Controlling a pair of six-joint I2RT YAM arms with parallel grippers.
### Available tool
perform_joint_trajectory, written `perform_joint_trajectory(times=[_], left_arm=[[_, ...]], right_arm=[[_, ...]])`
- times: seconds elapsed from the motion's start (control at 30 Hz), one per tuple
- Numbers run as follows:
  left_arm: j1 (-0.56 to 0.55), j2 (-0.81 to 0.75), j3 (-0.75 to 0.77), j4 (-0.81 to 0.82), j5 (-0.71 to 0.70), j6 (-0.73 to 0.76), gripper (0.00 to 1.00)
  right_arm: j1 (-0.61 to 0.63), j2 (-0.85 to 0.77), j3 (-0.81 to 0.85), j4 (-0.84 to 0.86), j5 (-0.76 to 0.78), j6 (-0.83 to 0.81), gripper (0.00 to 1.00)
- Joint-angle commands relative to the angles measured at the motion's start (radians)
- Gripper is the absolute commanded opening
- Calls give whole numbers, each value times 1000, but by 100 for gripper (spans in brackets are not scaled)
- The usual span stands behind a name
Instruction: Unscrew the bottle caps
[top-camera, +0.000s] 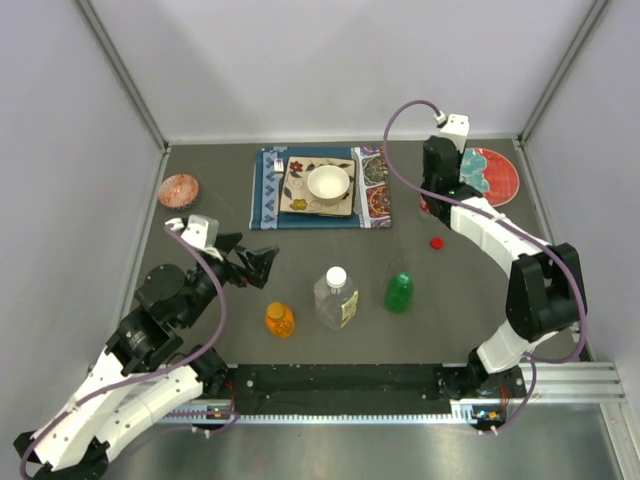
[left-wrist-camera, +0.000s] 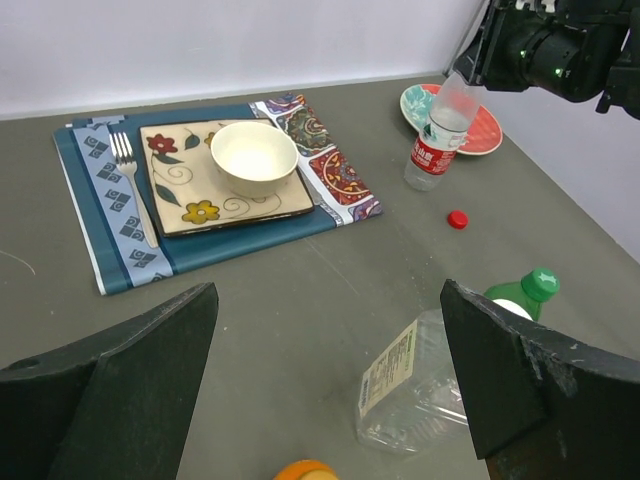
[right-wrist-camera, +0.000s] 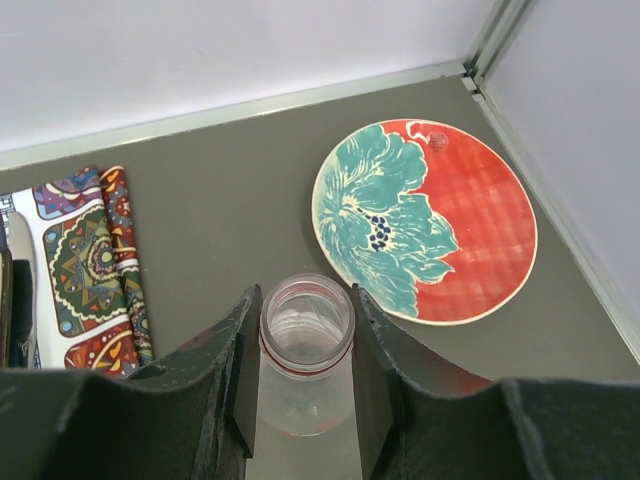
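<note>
My right gripper (right-wrist-camera: 307, 352) is shut on the neck of the small clear bottle with a red label (right-wrist-camera: 306, 325). Its mouth is open, with no cap on it. It stands at the back right, as the left wrist view (left-wrist-camera: 436, 148) shows. The red cap (top-camera: 437, 242) lies loose on the table in front of it. My left gripper (left-wrist-camera: 330, 390) is open and empty, left of the larger clear bottle (top-camera: 336, 297), whose white cap (top-camera: 336, 275) is on. The green bottle (top-camera: 399, 292) and the orange bottle (top-camera: 279, 319) stand capped beside it.
A red and teal plate (top-camera: 492, 176) lies at the back right. A blue placemat (top-camera: 268, 195) at the back middle holds a square plate (top-camera: 297, 190), a white bowl (top-camera: 328, 182) and a fork (left-wrist-camera: 128, 165). A small reddish dish (top-camera: 178, 189) sits at the far left.
</note>
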Motion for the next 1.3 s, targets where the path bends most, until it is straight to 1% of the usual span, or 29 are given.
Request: perform_joint_trajectory(times=[0.0,0.07,0.1,0.13,0.2,0.23,0.3,0.33,0.5,0.6,0.7,0.97,1.1,1.27], left_arm=[[-1,26,-1,64,2,8,99],[-3,36,-1,67,7,6,99],[-1,39,-1,67,11,3,99],[-3,40,-1,71,13,2,99],[-3,45,-2,70,16,-2,99],[-3,45,-1,70,19,-2,99],[-1,46,-2,67,24,-6,99],[-1,45,-2,65,25,-8,99],[-3,37,-4,61,27,-11,99],[-1,31,-6,59,27,-15,99],[-1,29,-10,59,31,-17,99],[-1,20,-16,58,37,-28,99],[-1,17,-19,58,40,-31,99],[-1,10,-24,56,45,-37,99]], right_arm=[[-8,1,7,64,10,7,0],[-8,5,13,52,8,7,0],[-9,7,15,47,7,7,3],[-8,7,13,38,7,9,14],[-8,8,10,29,1,13,22],[-8,8,8,21,1,19,30],[-8,7,4,14,-1,28,35],[-9,7,4,9,-1,32,41],[-8,4,13,-22,-13,48,48],[-8,1,21,-35,-21,52,54],[-8,-4,27,-46,-22,56,57],[-8,-21,41,-69,-35,64,59],[-8,-25,53,-78,-44,70,68],[-8,-27,70,-112,-48,71,70]])
